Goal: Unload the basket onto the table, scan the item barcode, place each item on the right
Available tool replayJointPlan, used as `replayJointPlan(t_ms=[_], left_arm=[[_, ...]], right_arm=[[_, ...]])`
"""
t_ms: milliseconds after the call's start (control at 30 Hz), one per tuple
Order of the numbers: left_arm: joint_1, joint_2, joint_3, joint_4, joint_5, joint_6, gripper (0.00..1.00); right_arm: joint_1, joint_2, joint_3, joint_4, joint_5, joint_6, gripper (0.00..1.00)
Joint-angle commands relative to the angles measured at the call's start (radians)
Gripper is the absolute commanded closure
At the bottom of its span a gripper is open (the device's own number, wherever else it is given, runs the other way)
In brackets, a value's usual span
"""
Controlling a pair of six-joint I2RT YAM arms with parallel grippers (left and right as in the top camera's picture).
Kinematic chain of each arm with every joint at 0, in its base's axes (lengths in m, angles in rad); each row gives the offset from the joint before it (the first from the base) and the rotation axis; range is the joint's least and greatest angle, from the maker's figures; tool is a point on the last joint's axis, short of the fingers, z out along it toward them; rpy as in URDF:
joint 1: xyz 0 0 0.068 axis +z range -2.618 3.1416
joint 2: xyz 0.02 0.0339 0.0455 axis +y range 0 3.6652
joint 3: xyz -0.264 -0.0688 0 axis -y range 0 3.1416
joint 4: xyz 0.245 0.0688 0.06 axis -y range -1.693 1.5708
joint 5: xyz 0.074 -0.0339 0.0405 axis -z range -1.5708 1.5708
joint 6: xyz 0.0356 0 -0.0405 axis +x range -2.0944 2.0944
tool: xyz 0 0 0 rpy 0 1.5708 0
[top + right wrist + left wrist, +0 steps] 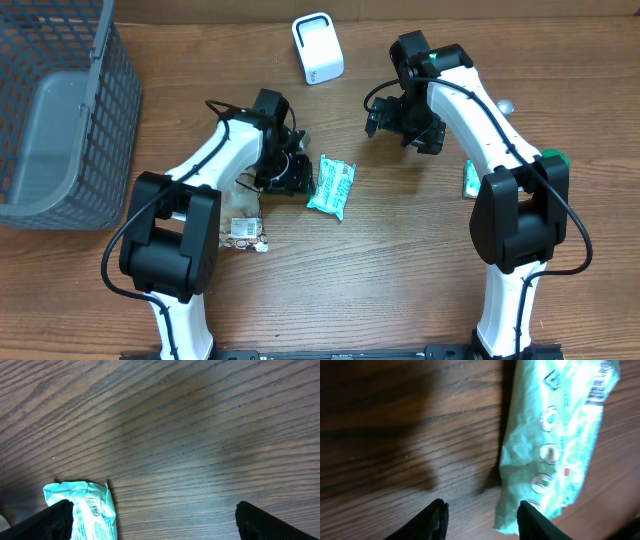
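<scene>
On the counter (400,290), near its middle, the green packet (331,186) is lying flat, at three o'clock of the left gripper (296,176), which is standing partly open, holding nothing. At one o'clock of the packet, the right gripper (405,125) is hanging wide, empty.

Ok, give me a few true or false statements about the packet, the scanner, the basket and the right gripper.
1. The mint-green packet lies on the table. True.
2. The white scanner sits inside the grey basket. False: it stands on the table, apart from the basket.
3. The right gripper is shut on the packet. False: it is open and holds nothing.
4. A barcode shows on the packet in the left wrist view. True.
</scene>
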Motion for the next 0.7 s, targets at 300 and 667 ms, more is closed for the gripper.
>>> replayJointPlan(t_ms=[300,667], left_arm=[[-0.026,0.015,0.049,-0.015,0.215,0.06,0.39],[-0.072,0.026,0.013,0.017,-0.015,-0.053,0.49]], right_arm=[[-0.003,-0.018,0.002,0.002,0.009,0.0,0.0],[-0.003,-0.018,0.002,0.002,0.009,0.0,0.0]])
